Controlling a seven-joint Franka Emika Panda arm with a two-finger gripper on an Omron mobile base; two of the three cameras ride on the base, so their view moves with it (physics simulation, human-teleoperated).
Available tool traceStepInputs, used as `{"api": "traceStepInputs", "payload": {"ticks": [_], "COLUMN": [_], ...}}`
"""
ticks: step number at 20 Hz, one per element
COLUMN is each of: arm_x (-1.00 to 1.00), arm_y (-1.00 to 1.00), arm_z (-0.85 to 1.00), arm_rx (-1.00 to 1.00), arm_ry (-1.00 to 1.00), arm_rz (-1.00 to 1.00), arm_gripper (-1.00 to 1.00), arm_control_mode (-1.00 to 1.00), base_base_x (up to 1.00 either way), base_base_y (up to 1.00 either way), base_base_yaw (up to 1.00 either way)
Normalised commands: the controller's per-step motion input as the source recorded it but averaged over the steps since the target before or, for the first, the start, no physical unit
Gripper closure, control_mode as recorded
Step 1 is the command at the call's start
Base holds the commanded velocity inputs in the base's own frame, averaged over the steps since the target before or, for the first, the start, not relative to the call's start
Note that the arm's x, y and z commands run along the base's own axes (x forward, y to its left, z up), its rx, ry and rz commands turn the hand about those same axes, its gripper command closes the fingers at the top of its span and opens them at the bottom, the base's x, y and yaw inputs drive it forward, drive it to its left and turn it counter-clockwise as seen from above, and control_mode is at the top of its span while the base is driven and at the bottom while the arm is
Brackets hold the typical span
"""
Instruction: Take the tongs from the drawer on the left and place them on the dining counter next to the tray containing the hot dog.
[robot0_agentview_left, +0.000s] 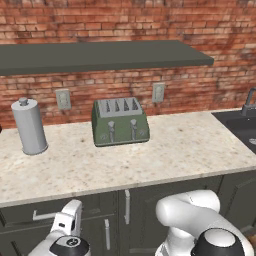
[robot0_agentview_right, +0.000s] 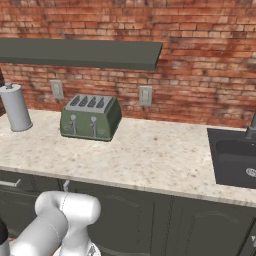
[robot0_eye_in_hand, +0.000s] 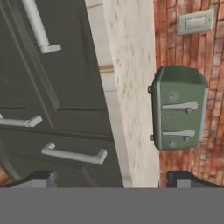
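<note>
The drawer is shut, a dark grey-green front under the speckled worktop at the left, with one silver bar handle. From the right base its front lies at the far left. In the rolled hand view the drawer fills the upper left, its bar handle running up the picture. My gripper sits low in front of the cabinets, just right of that handle, open with nothing between its fingers. The tongs are hidden. The dining counter, tray and hot dog are out of view.
A green toaster stands on the worktop against the brick wall. A grey cylinder stands at the left, a dark sink at the right, a shelf above. One cabinet door handle lies below the drawer, another to the drawer's right.
</note>
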Motion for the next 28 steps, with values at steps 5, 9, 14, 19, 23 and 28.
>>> {"api": "traceStepInputs", "payload": {"ticks": [5, 9, 14, 19, 23, 28], "arm_x": [0.18, 0.2, 0.01, 0.02, 0.12, 0.27], "arm_y": [0.02, 0.06, 0.3, 0.32, 0.19, 0.11], "arm_z": [-0.17, -0.19, -0.21, -0.16, -0.17, -0.21], "arm_rx": [-0.06, -0.04, -0.02, -0.03, -0.01, 0.0], "arm_ry": [-0.16, -0.12, -0.06, 0.02, 0.12, 0.11], "arm_rz": [0.1, 0.1, 0.14, 0.13, 0.13, 0.09], "arm_gripper": [-1.0, -1.0, -1.0, -1.0, -1.0, -1.0], "arm_control_mode": [-1.0, -1.0, -1.0, -1.0, -1.0, -1.0], "base_base_x": [0.0, 0.0, 0.0, 0.0, 0.0, 0.0], "base_base_y": [0.0, 0.0, 0.0, 0.0, 0.0, 0.0], "base_base_yaw": [0.0, 0.0, 0.0, 0.0, 0.0, 0.0]}}
